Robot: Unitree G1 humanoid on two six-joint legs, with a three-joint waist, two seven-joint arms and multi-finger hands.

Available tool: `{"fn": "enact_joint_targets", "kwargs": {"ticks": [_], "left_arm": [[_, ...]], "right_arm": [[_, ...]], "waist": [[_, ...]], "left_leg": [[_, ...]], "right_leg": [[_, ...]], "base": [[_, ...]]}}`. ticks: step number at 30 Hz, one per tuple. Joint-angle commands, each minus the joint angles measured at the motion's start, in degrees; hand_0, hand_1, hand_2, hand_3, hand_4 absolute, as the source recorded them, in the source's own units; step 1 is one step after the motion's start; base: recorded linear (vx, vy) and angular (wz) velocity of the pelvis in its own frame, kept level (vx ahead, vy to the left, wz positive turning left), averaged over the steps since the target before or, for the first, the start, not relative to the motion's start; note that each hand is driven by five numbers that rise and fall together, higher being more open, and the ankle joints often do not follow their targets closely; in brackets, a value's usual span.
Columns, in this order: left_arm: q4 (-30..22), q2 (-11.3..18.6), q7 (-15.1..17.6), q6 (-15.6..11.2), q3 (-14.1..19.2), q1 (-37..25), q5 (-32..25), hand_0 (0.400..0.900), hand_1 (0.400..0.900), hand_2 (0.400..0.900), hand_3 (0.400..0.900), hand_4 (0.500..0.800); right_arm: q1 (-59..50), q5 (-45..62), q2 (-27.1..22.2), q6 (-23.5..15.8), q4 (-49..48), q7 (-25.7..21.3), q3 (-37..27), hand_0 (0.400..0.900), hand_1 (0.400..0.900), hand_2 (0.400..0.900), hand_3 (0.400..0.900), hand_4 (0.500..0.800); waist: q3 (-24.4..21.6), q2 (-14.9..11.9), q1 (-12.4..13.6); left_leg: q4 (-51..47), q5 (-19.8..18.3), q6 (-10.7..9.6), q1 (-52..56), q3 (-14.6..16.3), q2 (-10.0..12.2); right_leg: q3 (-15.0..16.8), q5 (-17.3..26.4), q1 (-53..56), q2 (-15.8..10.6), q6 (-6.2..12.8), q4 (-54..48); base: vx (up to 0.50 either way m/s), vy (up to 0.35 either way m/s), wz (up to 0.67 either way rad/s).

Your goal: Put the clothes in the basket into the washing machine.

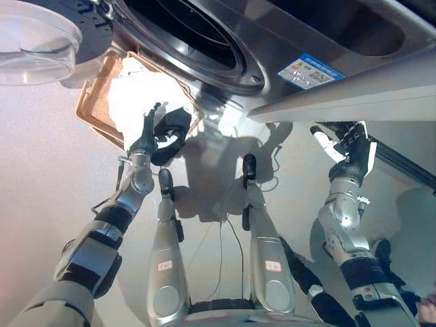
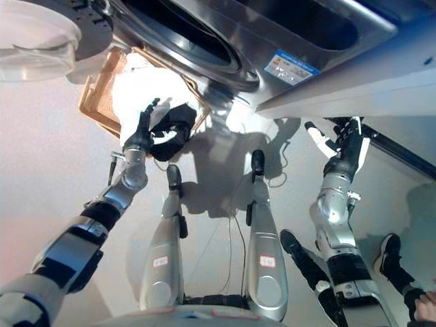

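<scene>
A brown basket (image 1: 92, 102) stands on the floor below the washing machine's round opening (image 1: 197, 37). It holds white clothes (image 1: 133, 92) and a black garment (image 1: 174, 129) at its near edge. My left hand (image 1: 146, 136) reaches into the basket, its fingers stretched up over the white clothes, right beside the black garment. My right hand (image 1: 344, 146) hangs at the right, below the machine's front edge, with its fingers spread and empty.
The machine's glass door (image 1: 34, 41) stands swung open at the upper left, above the basket. The silver machine front (image 1: 327, 88) overhangs the right side. A person's black shoes (image 2: 392, 255) show on the floor at the lower right.
</scene>
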Motion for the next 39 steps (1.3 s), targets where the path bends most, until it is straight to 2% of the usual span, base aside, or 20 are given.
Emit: {"fn": "enact_joint_targets", "kwargs": {"ticks": [1, 9, 20, 29, 31, 32, 33, 39], "left_arm": [[0.53, 3.90, 4.80, -0.56, -0.71, -3.38, 5.23, 0.900, 0.900, 0.900, 0.900, 0.800], [2.32, 5.54, 6.15, 0.52, -2.00, -8.05, 5.76, 0.900, 0.900, 0.900, 0.900, 0.800], [9.89, 4.26, 6.32, 2.30, -3.16, -15.01, 4.41, 0.900, 0.900, 0.900, 0.900, 0.800], [12.95, 4.45, 7.15, 3.76, -4.60, -20.12, 4.60, 0.900, 0.900, 0.900, 0.900, 0.800], [13.43, 4.68, 7.07, 3.84, -4.78, -20.75, 4.59, 0.753, 0.753, 0.753, 0.753, 0.712], [13.93, 5.16, 7.33, 4.17, -5.35, -21.86, 4.94, 0.447, 0.447, 0.447, 0.447, 0.528], [14.10, 5.23, 7.23, 4.30, -5.41, -22.30, 5.02, 0.400, 0.400, 0.400, 0.400, 0.500], [14.68, 6.00, 7.53, 4.56, -6.07, -23.91, 5.48, 0.400, 0.400, 0.400, 0.400, 0.500]], "right_arm": [[-3.68, -6.25, -4.03, -8.64, -11.27, -1.33, -3.58, 0.900, 0.900, 0.900, 0.900, 0.800], [-4.47, -8.01, -3.82, -9.83, -15.80, -4.11, -4.25, 0.900, 0.900, 0.900, 0.900, 0.800], [-6.48, -10.10, -3.19, -10.88, -21.76, -6.05, -4.23, 0.900, 0.900, 0.900, 0.900, 0.800], [-8.47, -11.29, -3.16, -11.69, -24.90, -7.66, -5.03, 0.900, 0.900, 0.900, 0.900, 0.800], [-8.62, -11.18, -3.13, -11.71, -25.07, -7.52, -4.90, 0.900, 0.900, 0.900, 0.900, 0.800], [-8.76, -11.40, -3.36, -11.81, -25.55, -7.52, -4.76, 0.900, 0.900, 0.900, 0.900, 0.800], [-8.69, -11.37, -3.45, -11.87, -25.93, -7.43, -4.81, 0.900, 0.900, 0.900, 0.900, 0.800], [-7.95, -10.74, -3.20, -12.61, -26.51, -7.23, -5.33, 0.900, 0.900, 0.900, 0.900, 0.800]], "waist": [[-2.14, -0.69, -0.02], [-0.48, -1.21, -0.79], [-0.19, -1.66, -2.31], [-0.55, -1.65, -3.34], [-0.52, -1.75, -3.46], [-0.58, -1.72, -3.66], [-0.63, -1.68, -3.75], [-0.93, -1.69, -4.41]], "left_leg": [[3.11, -2.02, 4.88, -4.25, -2.14, -1.84], [4.19, -2.05, 4.80, -10.23, -2.74, -1.66], [5.58, -1.77, 4.19, -18.82, -3.58, -1.35], [5.32, -1.04, 3.71, -24.12, -4.27, -0.96], [5.26, -0.98, 3.69, -24.48, -4.24, -0.91], [5.25, -0.88, 3.61, -25.30, -4.31, -0.81], [5.22, -0.82, 3.54, -25.70, -4.37, -0.78], [5.09, -0.55, 3.31, -27.39, -4.42, -0.79]], "right_leg": [[-1.49, -2.34, -4.35, -1.57, 1.31, 5.99], [-1.54, -1.88, -10.25, -1.41, 1.56, 6.91], [-1.16, -1.57, -18.98, -1.32, 1.75, 8.01], [-1.02, -1.53, -24.11, -1.17, 2.08, 8.65], [-1.01, -1.49, -24.50, -1.10, 2.10, 8.69], [-0.92, -1.42, -25.30, -1.00, 2.15, 8.77], [-0.95, -1.41, -25.55, -1.03, 2.18, 8.68], [-1.24, -1.09, -26.76, -1.03, 2.34, 8.10]], "base": [[-0.04, -0.032, 0.05], [-0.02, -0.016, 0.01], [-0.04, -0.012, 0.00], [-0.03, -0.016, 0.00], [-0.01, -0.006, -0.02], [0.00, 0.000, 0.00], [-0.03, -0.013, -0.02], [0.00, 0.000, 0.00]]}}
